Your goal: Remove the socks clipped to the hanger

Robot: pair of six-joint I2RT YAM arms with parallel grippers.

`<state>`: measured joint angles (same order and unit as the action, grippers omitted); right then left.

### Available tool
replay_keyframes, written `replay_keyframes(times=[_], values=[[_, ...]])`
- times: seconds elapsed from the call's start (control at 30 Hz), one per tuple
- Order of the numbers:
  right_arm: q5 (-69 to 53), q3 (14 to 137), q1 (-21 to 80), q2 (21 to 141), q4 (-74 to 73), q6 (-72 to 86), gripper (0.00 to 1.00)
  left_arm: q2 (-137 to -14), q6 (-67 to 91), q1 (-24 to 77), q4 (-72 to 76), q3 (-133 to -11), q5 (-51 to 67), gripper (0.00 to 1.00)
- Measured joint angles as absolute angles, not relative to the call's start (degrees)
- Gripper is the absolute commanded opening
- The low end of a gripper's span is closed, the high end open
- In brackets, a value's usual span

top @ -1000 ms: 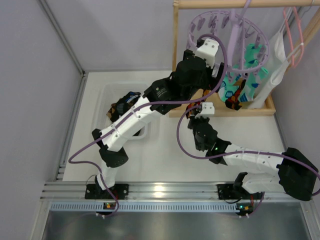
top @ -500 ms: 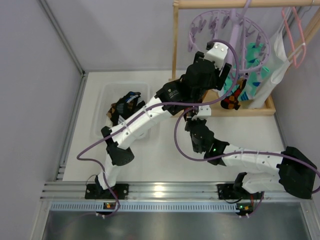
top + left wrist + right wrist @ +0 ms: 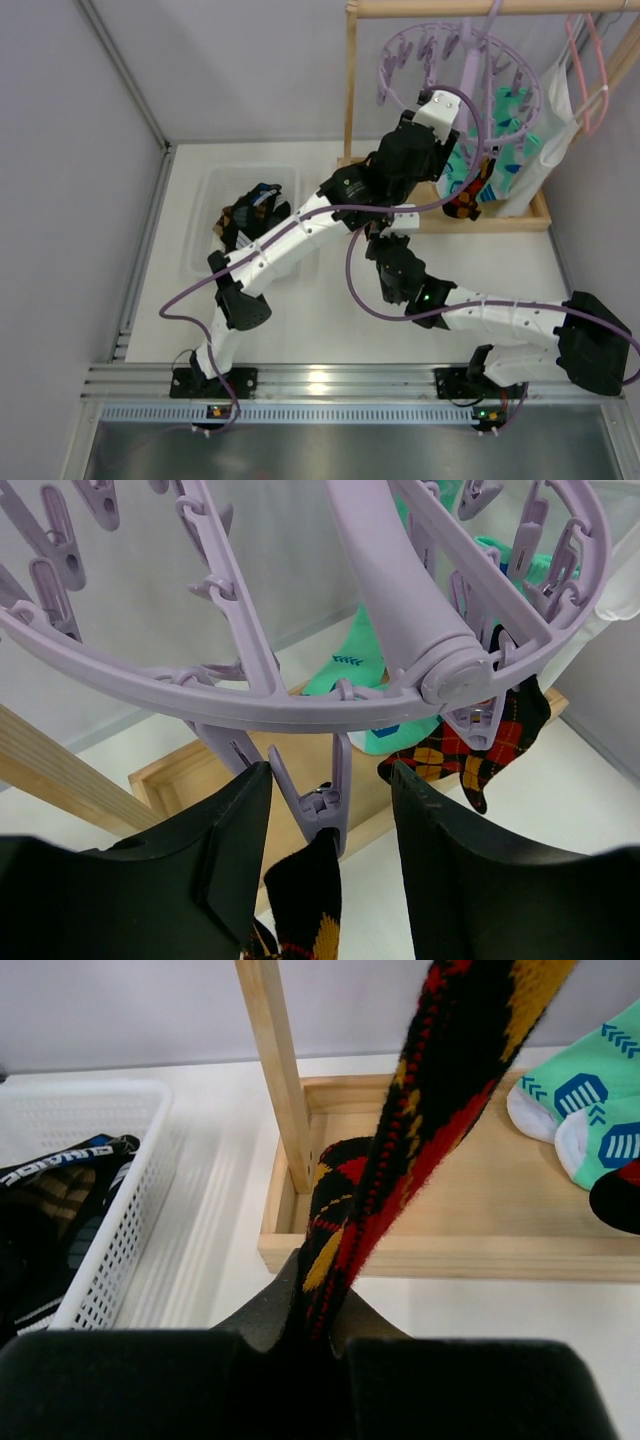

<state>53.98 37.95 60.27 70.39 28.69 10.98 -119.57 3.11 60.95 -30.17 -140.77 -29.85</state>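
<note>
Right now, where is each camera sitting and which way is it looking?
Top external: above and behind the arms, looking down at the table; both arms show.
Left wrist: on the left arm, looking slightly down past the hanger; open left tool straddles a clip peg.
Right wrist: on the right arm, facing the wooden rack; right tool grips the argyle sock.
Shared: both wrist views show argyle sock and rack.

A wooden rack (image 3: 351, 90) stands at the back of a white surface (image 3: 300, 335). Pale grey walls (image 3: 240, 70) rise behind and left of the rack. Well in front of it runs a silver rail (image 3: 330, 378), then maybe a shiny metal floor (image 3: 330, 450).
</note>
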Motion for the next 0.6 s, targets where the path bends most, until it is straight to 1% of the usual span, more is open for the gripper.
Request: replay_keyframes(times=[0.07, 0.1, 0.33, 0.43, 0.5, 0.53, 0.6], values=[[53.98, 37.95, 60.55, 70.39, 28.71, 10.92, 0.0, -119.57, 3.27, 60.69, -29.93, -140.77, -29.63, 0.5], [53.98, 37.95, 60.64, 70.39, 28.69, 10.83, 0.0, -119.59, 3.27, 60.49, -29.93, -140.77, -29.52, 0.5], [53.95, 37.95, 61.04, 70.5, 28.71, 10.26, 0.0, -120.18, 3.25, 59.72, -29.12, -140.77, -28.71, 0.52], [53.93, 37.95, 61.34, 70.5, 28.71, 10.04, 0.0, -120.68, 3.18, 59.57, -28.77, -140.77, -28.08, 0.6], [53.89, 37.95, 61.47, 70.5, 28.71, 9.85, 0.0, -120.92, 3.53, 59.4, -28.62, -140.77, -27.9, 0.38], [53.89, 37.95, 61.49, 70.5, 28.71, 9.63, 0.0, -121.03, 3.49, 59.31, -28.62, -140.77, -27.92, 0.33], [53.87, 37.95, 61.65, 70.5, 28.71, 9.5, 0.0, -121.21, 3.46, 59.11, -28.4, -140.77, -27.83, 0.29]])
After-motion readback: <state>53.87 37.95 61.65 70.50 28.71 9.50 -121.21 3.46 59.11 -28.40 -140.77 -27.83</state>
